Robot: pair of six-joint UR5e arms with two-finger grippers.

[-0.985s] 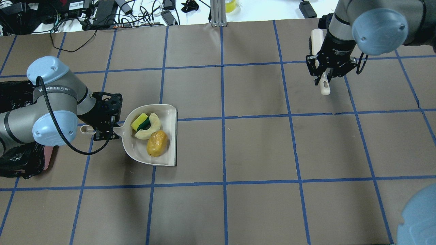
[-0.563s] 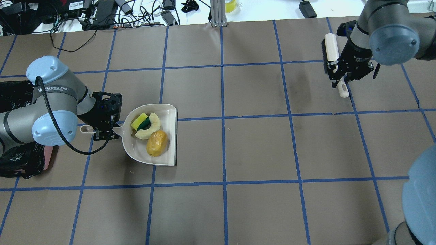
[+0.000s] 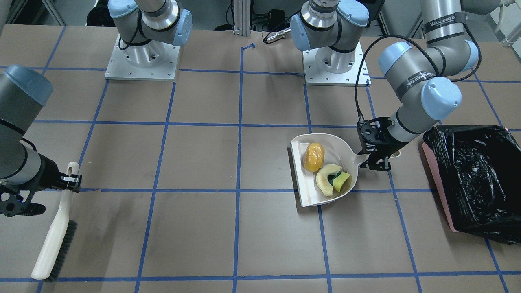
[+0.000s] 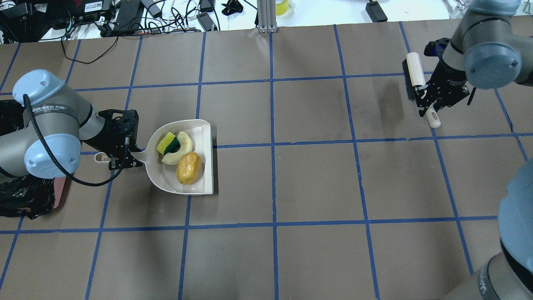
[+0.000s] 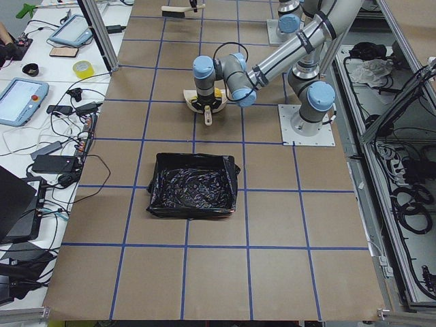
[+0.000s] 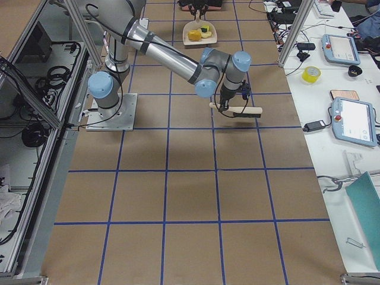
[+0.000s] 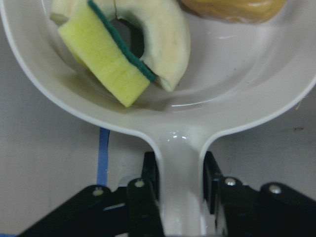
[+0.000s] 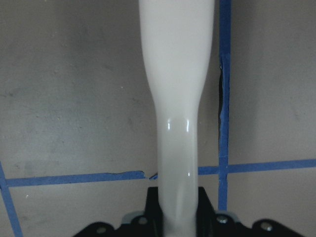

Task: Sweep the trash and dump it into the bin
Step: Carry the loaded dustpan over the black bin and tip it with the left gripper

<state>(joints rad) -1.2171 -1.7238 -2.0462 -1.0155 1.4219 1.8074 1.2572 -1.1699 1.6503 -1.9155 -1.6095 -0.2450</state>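
Note:
My left gripper is shut on the handle of a beige dustpan, held slightly above the table. In the pan lie the trash pieces: an orange-brown potato-like lump, a pale melon-like slice and a yellow-green sponge wedge. The left wrist view shows the sponge leaning on the slice. The bin, pink with a black bag, stands just beyond the left arm; it shows partly in the overhead view. My right gripper is shut on a brush.
The brush hangs low over the table far from the pan, bristles toward the table's far edge. Cables and devices lie beyond that edge. Both arm bases stand on the robot's side.
My right arm has carried the brush further right, away from the pan. My left arm has drawn back toward the bin and raised the dustpan slightly, trash still inside.

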